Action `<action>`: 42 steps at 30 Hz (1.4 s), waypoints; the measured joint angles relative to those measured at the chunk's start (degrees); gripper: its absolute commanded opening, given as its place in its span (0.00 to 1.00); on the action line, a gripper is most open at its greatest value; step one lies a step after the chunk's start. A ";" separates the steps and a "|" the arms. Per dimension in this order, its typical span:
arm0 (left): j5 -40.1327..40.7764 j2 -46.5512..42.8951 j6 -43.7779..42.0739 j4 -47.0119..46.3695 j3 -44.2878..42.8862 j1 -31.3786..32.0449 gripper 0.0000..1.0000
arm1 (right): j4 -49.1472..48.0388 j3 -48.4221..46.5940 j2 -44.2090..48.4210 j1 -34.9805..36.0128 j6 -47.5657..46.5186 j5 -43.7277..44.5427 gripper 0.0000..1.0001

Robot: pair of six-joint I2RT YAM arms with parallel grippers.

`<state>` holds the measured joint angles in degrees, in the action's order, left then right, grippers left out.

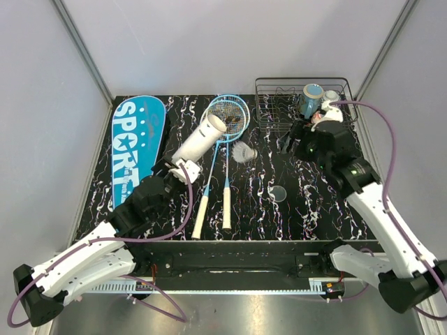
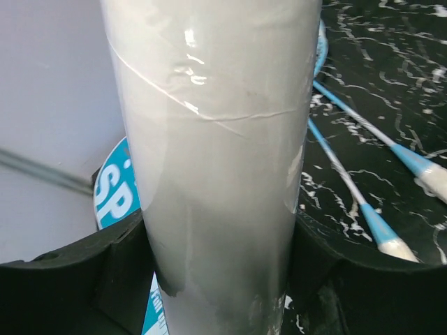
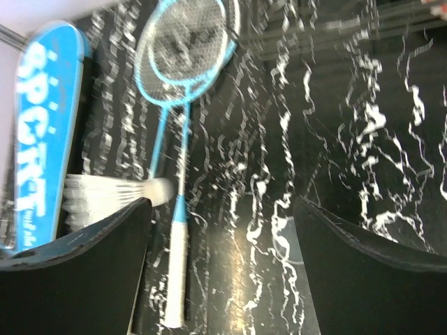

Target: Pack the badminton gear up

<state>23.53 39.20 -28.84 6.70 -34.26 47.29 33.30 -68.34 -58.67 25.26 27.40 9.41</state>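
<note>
Left gripper [image 2: 220, 279] is clamped round the smooth, glossy white tube [image 2: 209, 139]. Right gripper [image 3: 220, 265] is wide open and empty, with the feathery shuttlecock [image 3: 105, 199] in mid-air off to one side.

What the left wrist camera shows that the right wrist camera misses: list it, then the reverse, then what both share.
Only the left wrist view: the white tube, filling most of the frame and clamped in the left gripper.
Only the right wrist view: the right gripper, open with nothing between its fingers, a shuttlecock in mid-air off to one side, and the strung heads of the rackets.
Both: the teal SPORT bag, the racket shafts and the black marbled table.
</note>
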 measured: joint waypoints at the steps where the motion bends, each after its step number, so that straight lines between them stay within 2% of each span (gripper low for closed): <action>1: 1.77 -0.02 0.00 -0.72 0.00 -0.02 0.07 | -0.04 1.14 -1.01 -0.04 0.44 0.57 0.82; 3: 4.31 -0.11 0.04 -1.62 0.00 -0.17 0.07 | 0.66 2.27 -5.07 -0.04 0.76 -0.17 0.75; 8: 5.62 -1.27 0.20 -2.38 0.00 -0.28 0.07 | 2.75 3.98 -19.30 -0.02 1.05 -6.21 0.76; 12: 5.64 -1.70 0.20 -2.62 0.00 -0.28 0.06 | 3.10 8.81 -19.91 -0.02 0.98 -9.53 0.80; 19: 5.42 -1.49 0.22 -2.43 0.00 -0.33 0.06 | -0.81 6.86 -23.96 -0.90 0.39 -10.05 0.83; 26: 4.68 -1.49 0.42 -2.43 0.00 -0.33 0.06 | -8.13 5.97 -28.79 -6.62 -2.36 -13.35 0.83; 35: 3.78 -1.60 0.68 -2.29 0.00 -0.33 0.06 | -16.26 -7.39 -45.77 -7.06 -5.57 -26.53 0.77; 37: 3.65 -1.60 0.76 -2.29 0.00 -0.33 0.06 | -13.51 -11.41 -49.53 -7.04 -4.42 -26.88 0.77; 42: 3.21 -1.60 0.90 -2.27 0.00 -0.33 0.06 | -4.28 -29.18 -61.83 -6.05 2.78 -22.32 0.81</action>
<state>26.74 37.60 -27.94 4.43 -34.26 46.96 29.02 -97.51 -120.51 19.20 30.17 -12.91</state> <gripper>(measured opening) 0.689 0.783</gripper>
